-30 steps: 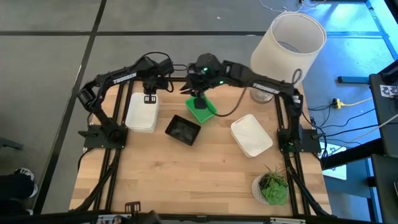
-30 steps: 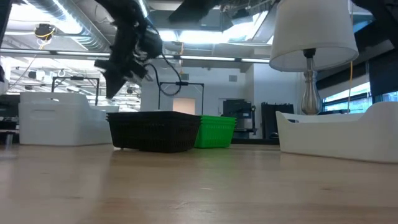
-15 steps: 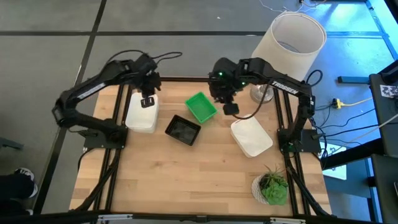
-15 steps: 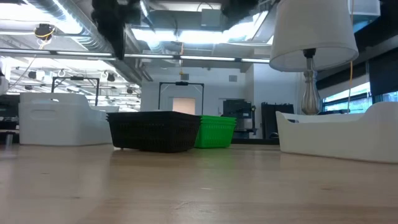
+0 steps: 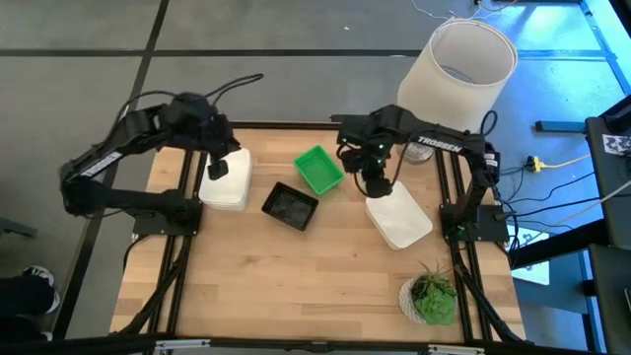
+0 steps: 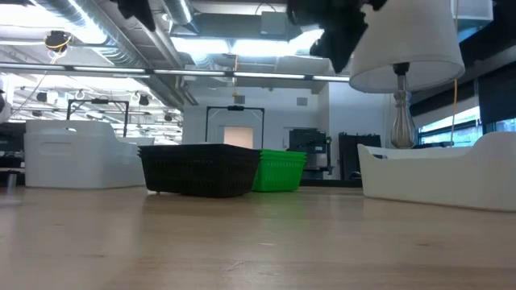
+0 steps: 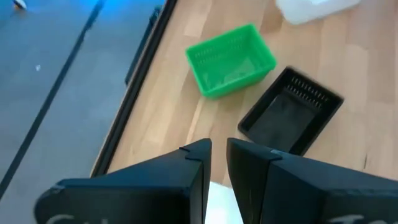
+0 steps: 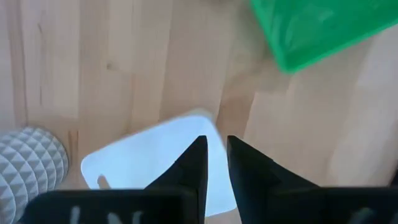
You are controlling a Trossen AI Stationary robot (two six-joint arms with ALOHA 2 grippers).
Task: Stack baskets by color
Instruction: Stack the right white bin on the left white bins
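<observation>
Hovering high above the tabletop (image 5: 315, 286), both arms hold nothing. Take the black basket (image 5: 290, 206) as the landmark, sitting mid-tabletop with its long axis on a diagonal, running from its far-left corner toward the near right. The green basket (image 5: 318, 170) sits just beyond it on the far-right side, close by but apart in the high view, its long axis also diagonal the same way but steeper, open side up. A white basket (image 5: 226, 177) lies to the left of the black one, long axis running near-to-far, and the left gripper (image 5: 216, 169) hangs over its far end, fingers (image 7: 198, 163) nearly together with just a slim gap, clamped on nothing. Another white basket (image 5: 399, 215) lies to the right of the black one, well apart, long axis slanting from far-left to near-right. The right gripper (image 5: 376, 183) hangs over that basket's far-left corner, fingers (image 8: 198, 163) likewise close together with a narrow slit and empty. Beyond and right of the black basket stands the lampshade (image 5: 456, 71); a plant (image 5: 432, 294) sits at the near right
</observation>
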